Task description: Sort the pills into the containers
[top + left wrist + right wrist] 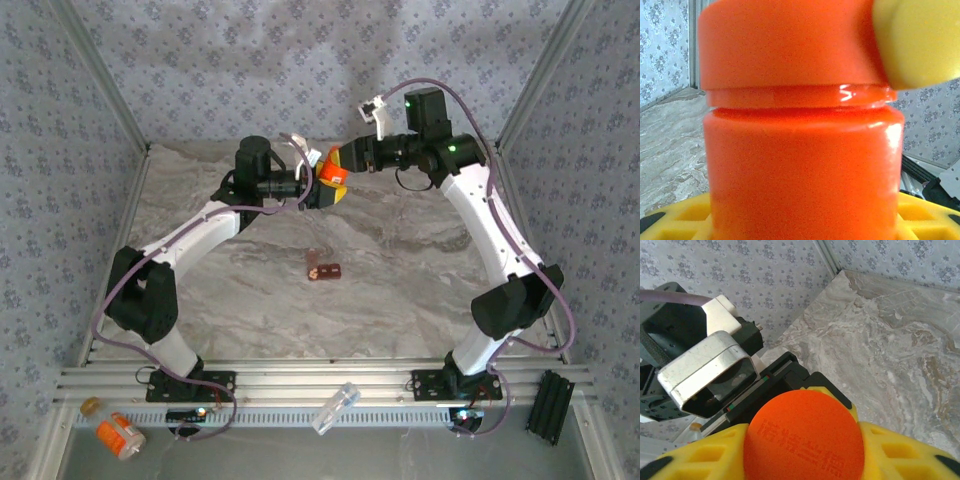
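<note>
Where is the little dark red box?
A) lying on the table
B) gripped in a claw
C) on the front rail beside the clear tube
A: the box lies alone in the middle of the table.

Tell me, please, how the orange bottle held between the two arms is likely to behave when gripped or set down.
The orange bottle looks like rigid plastic, so it probably won't deform under the yellow fingers. Its glossy wall may be slippery. Being round, it would likely roll if laid sideways on the table.
</note>
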Controlling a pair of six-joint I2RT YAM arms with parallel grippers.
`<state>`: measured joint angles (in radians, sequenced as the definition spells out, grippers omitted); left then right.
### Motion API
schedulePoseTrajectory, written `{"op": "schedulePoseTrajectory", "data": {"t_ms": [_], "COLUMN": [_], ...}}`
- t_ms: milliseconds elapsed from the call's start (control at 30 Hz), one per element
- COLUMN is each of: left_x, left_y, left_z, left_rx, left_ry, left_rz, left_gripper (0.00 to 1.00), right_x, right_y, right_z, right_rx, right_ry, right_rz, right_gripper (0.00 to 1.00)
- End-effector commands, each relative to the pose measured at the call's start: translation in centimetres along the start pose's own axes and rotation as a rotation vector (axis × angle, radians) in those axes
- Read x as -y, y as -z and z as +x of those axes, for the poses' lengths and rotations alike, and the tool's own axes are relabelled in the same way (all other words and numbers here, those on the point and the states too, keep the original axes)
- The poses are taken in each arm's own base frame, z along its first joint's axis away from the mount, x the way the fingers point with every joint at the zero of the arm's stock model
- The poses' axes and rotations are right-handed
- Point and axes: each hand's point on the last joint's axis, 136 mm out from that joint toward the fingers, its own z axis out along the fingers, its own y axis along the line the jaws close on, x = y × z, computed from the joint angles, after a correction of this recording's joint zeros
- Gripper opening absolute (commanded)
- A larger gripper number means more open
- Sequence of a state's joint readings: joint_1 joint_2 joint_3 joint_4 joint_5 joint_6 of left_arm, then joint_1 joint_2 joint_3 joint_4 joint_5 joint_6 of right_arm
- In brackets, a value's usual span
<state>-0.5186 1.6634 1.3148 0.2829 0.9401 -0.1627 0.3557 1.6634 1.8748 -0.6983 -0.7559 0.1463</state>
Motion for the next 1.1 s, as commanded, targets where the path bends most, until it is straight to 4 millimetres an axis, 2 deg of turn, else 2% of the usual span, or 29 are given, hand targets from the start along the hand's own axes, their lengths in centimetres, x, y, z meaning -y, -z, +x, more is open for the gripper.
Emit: {"op": "schedulePoseTrajectory", "data": {"t_ms": [0, 167, 333, 533, 733, 800, 867, 933, 1067], "left_x": [1.2, 0.6, 0.0, 0.0, -0.3, -0.4, -0.6, -0.8, -0.9], "left_y": [-0.1, -0.5, -1.6, -3.0, -3.1, -3.0, -2.7, -2.3, -1.7], "left_z": [-1.9, -2.1, -2.0, -1.4, -1.6, -1.6, -1.7, -2.0, -2.3], "left_rx": [0.031, 0.046, 0.076, 0.074, 0.097, 0.097, 0.101, 0.117, 0.133], "left_ry": [-0.069, -0.095, -0.164, -0.247, -0.249, -0.250, -0.250, -0.243, -0.233], "left_rz": [0.033, -0.045, -0.182, -0.299, -0.328, -0.334, -0.346, -0.356, -0.355], "left_gripper": [0.00, 0.00, 0.00, 0.00, 0.00, 0.00, 0.00, 0.00, 0.00], "right_x": [-0.2, 1.2, 3.3, 4.8, 4.1, 4.1, 4.1, 4.0, 3.4], "right_y": [0.2, -1.4, -3.2, -4.1, -4.0, -3.5, -2.4, -0.5, 3.5], "right_z": [0.0, 1.6, 3.6, 3.6, 2.9, 2.6, 2.1, 1.4, -0.2], "right_rx": [0.011, -0.007, -0.004, 0.105, 0.138, 0.150, 0.173, 0.224, 0.338], "right_ry": [-0.003, -0.085, -0.210, -0.350, -0.357, -0.356, -0.344, -0.331, -0.272], "right_rz": [0.008, 0.085, 0.260, 0.370, 0.341, 0.331, 0.326, 0.314, 0.259], "right_gripper": [0.42, 0.38, 0.37, 0.37, 0.40, 0.48, 0.59, 0.71, 0.82]}}
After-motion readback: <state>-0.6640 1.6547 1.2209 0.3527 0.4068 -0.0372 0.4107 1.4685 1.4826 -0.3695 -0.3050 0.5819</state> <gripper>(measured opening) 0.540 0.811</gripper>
